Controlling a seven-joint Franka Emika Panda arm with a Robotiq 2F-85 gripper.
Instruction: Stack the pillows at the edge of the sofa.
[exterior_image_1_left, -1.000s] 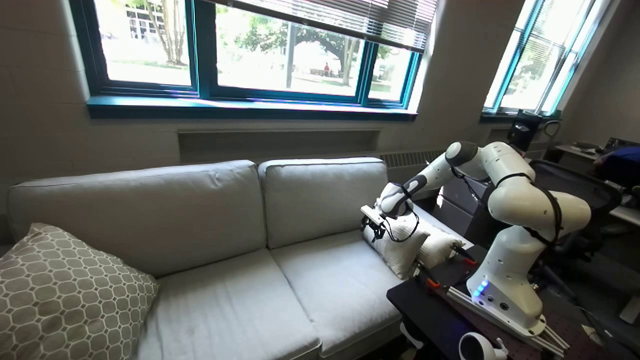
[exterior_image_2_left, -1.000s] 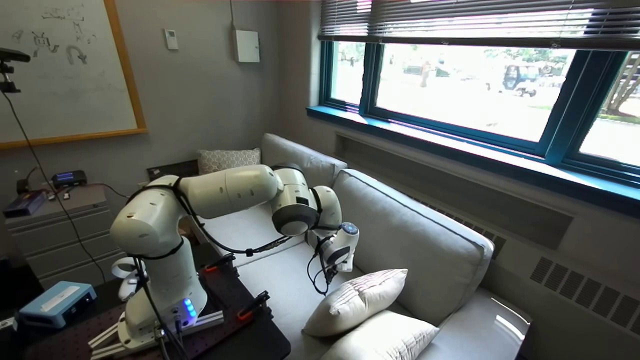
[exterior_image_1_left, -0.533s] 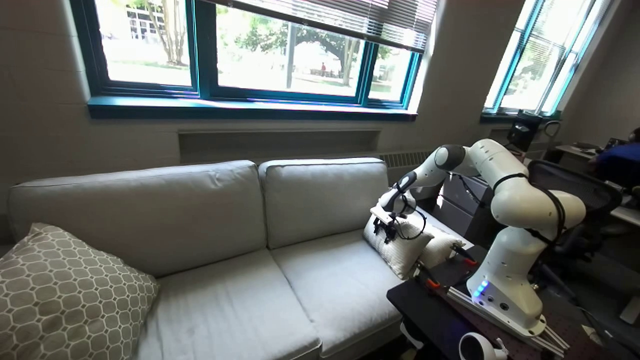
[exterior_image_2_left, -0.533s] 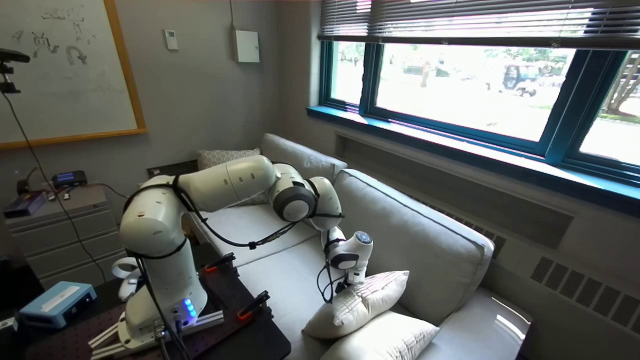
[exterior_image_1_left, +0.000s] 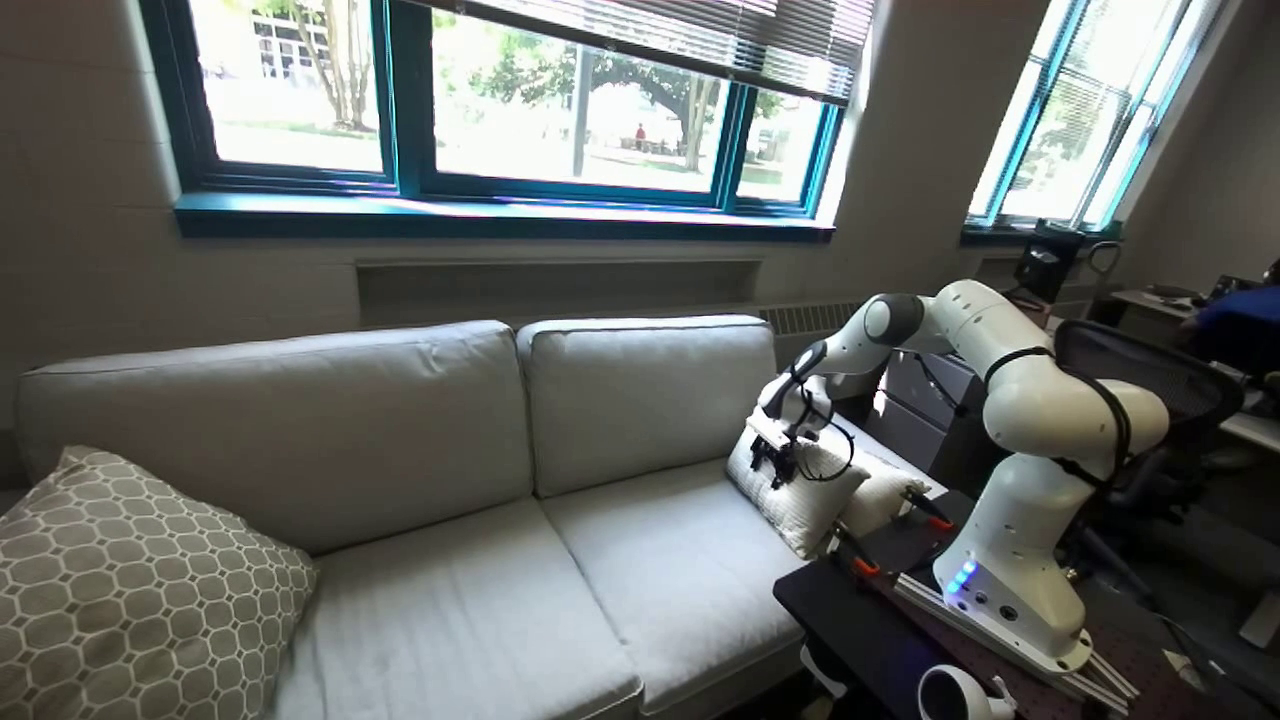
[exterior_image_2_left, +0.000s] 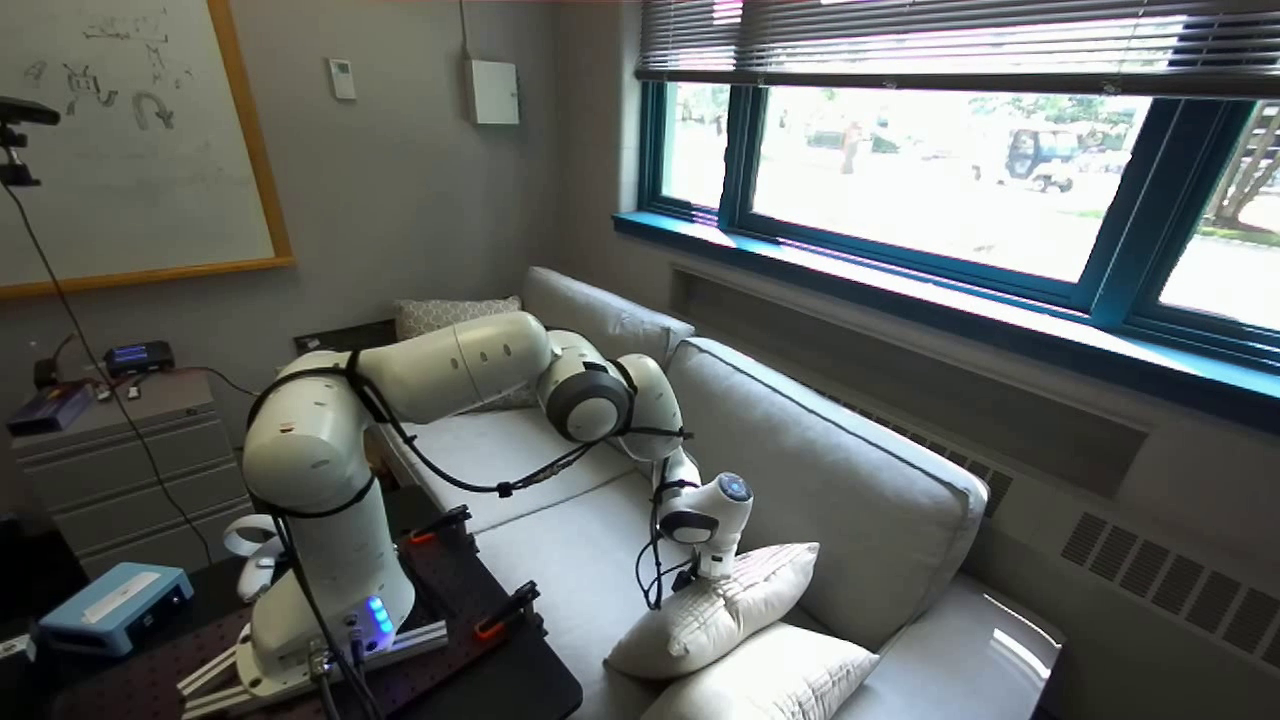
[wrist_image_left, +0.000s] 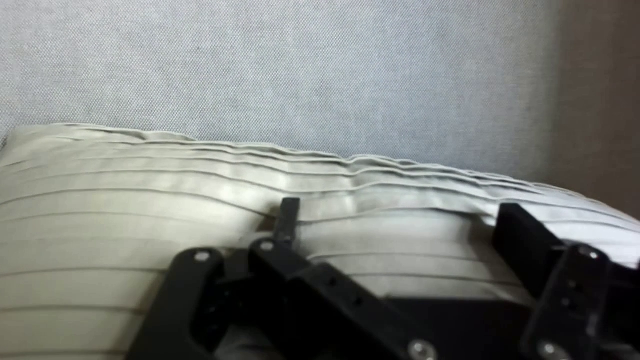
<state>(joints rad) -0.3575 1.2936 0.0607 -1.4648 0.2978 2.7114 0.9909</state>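
Two cream pillows lie at one end of the light grey sofa (exterior_image_1_left: 450, 610), which also shows in an exterior view (exterior_image_2_left: 830, 480). The upper pillow (exterior_image_1_left: 805, 515) (exterior_image_2_left: 690, 625) leans tilted on the lower pillow (exterior_image_2_left: 770, 675) (exterior_image_1_left: 885, 495), which is nearer the sofa arm. My gripper (exterior_image_1_left: 773, 462) is at the upper pillow's face. In the wrist view my gripper (wrist_image_left: 400, 206) is open, with its two black fingers wide apart against the pleated upper pillow (wrist_image_left: 100, 235). The pillow fabric bulges slightly between the fingers. The lower pillow is out of the wrist view.
The padded sofa arm (exterior_image_2_left: 970, 640) is beside the lower pillow. The patterned cushion (exterior_image_1_left: 150, 590) (exterior_image_2_left: 455, 315) sits at the far sofa end. The black robot table (exterior_image_1_left: 840, 610) with orange-tipped clamps (exterior_image_2_left: 505, 610) stands close to the sofa front. The sofa back cushion (exterior_image_1_left: 650, 400) rises behind the pillows.
My gripper has moved down and toward the sofa arm, from beside the upper pillow onto its face. In the last half second it has shifted only slightly. The pillows have barely moved.
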